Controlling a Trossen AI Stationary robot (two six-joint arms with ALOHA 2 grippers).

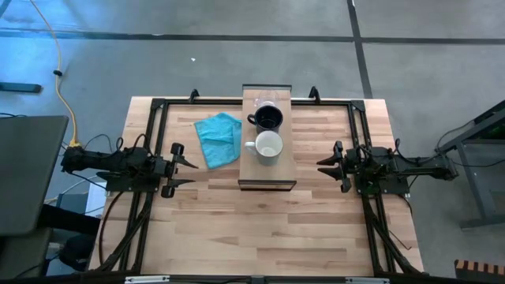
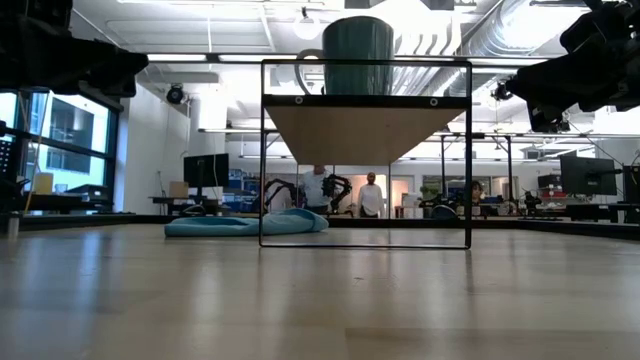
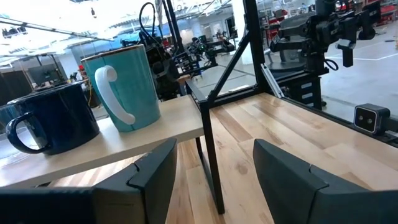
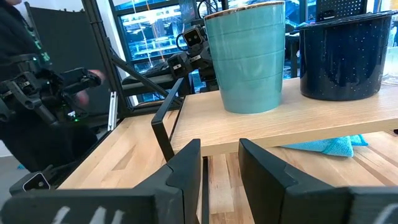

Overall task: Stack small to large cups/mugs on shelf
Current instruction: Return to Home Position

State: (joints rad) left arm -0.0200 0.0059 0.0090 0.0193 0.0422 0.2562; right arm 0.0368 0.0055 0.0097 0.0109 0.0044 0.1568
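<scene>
Light-wood shelf (image 1: 268, 170) stands mid-table, carrying the teal mug (image 1: 268, 147) nearest its front edge and the dark blue mug (image 1: 268, 118) just behind it. Both are upright and well apart from any fingers. The left gripper (image 1: 188, 170) hangs left of the shelf, half open and empty. The right gripper (image 1: 326, 167) hangs on the opposite side, narrowly parted, holding nothing.

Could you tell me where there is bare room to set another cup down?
On the shelf, the near end beside the light blue mug is bare. The table in front of it, between the left gripper and right gripper, is too. The far end is crowded by the dark blue mug.
</scene>
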